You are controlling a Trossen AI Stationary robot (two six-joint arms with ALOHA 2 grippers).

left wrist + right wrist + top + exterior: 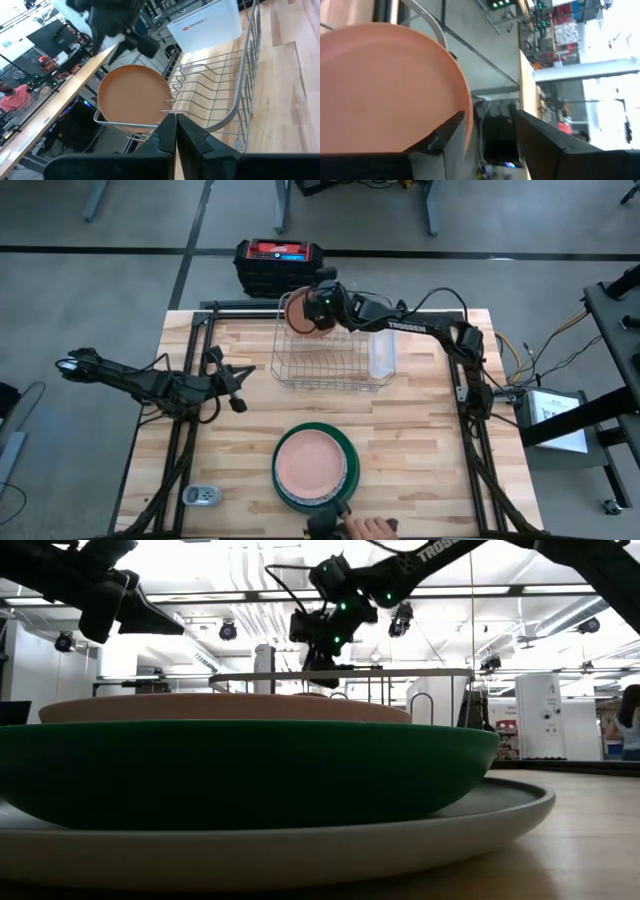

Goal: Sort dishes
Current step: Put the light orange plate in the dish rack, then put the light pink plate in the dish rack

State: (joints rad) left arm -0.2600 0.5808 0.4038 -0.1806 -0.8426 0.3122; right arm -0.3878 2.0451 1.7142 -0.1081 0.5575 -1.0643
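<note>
A terracotta-pink plate [300,314] [132,97] stands on edge in the far left end of the silver wire rack [325,366], its lower rim between the wires. My right gripper [490,116] [320,302] is open at the plate's upper rim, reaching in from the table's right. Near the front edge another pink plate [310,463] lies in a dark green one [250,765], which rests on a pale grey one [420,830]. My left gripper [176,120] [240,402] waits shut over the table's left side. My right gripper has its fingers on either side of the pink plate's upper rim [466,107], slanting down from the right. One finger [447,132] lies close against the rim, and I cannot tell whether it touches. The plate stands upright in the rack on its own.
A clear plastic tub [382,352] stands at the rack's right end. A person's hand [368,528] rests at the near edge by the stack. A small grey object [200,495] lies front left. A black and red case [280,262] sits beyond the far edge.
</note>
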